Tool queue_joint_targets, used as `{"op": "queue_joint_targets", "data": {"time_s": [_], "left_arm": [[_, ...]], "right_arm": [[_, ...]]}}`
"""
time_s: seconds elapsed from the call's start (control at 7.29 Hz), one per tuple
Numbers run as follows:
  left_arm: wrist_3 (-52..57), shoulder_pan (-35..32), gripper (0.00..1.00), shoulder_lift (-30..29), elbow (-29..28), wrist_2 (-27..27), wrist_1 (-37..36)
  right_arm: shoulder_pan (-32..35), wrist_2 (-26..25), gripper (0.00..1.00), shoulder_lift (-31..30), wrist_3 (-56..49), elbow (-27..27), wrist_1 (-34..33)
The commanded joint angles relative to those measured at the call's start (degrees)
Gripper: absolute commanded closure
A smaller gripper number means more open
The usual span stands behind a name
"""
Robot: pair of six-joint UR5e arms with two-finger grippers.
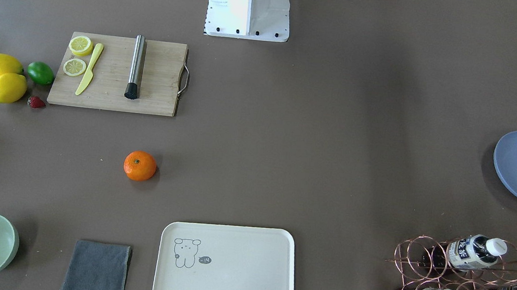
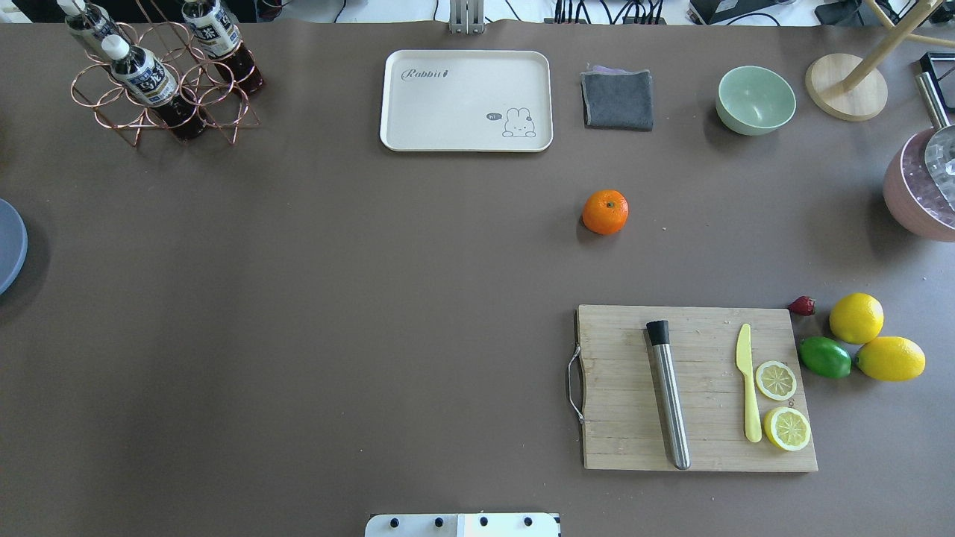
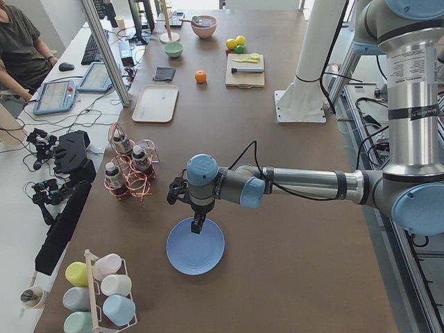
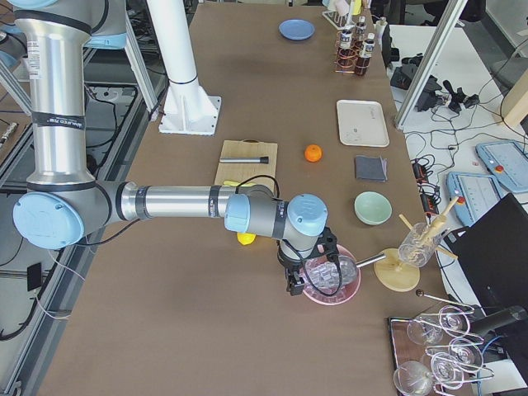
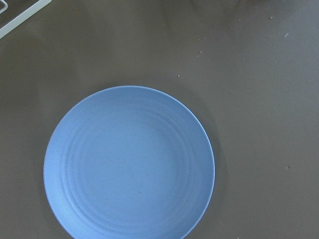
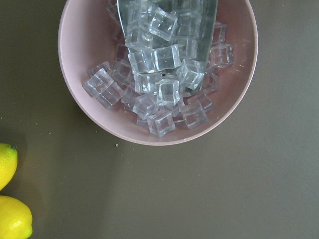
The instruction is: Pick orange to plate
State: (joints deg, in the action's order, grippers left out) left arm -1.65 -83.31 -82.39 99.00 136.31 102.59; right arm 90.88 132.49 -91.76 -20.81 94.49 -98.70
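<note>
The orange [image 2: 605, 212] lies alone on the brown table, between the cream tray and the cutting board; it also shows in the front view [image 1: 140, 165]. The blue plate [image 5: 129, 164] sits at the table's far left end, empty, and fills the left wrist view. In the exterior left view my left gripper [image 3: 198, 225] hangs just above the plate [image 3: 195, 246]; I cannot tell whether it is open or shut. In the exterior right view my right gripper [image 4: 293, 285] hovers over a pink bowl, far from the orange [image 4: 313, 153]; its state cannot be told either.
A pink bowl of ice cubes [image 6: 159, 74] stands under the right wrist, with lemons [image 2: 856, 318] and a lime nearby. A wooden cutting board [image 2: 694, 388] carries a knife, lemon slices and a steel muddler. The cream tray [image 2: 466, 101], grey cloth, green bowl [image 2: 755, 99] and bottle rack [image 2: 160, 82] line the far edge.
</note>
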Motion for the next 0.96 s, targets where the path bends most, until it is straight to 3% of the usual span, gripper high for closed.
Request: {"op": "queue_joint_targets", "data": {"time_s": [0.0,0.82], "left_arm": [[0.5,-0.1,0.02,0.29,-0.21,0.71,0.59],[0.51,-1.24,0.02,0.83,-0.3,0.53,0.86]], "right_arm": [[0.0,0.05,0.0,0.0,0.07,-0.09,0.0],[0.0,1.98,0.0,-1.67,-0.02,1.93,0.09]]}}
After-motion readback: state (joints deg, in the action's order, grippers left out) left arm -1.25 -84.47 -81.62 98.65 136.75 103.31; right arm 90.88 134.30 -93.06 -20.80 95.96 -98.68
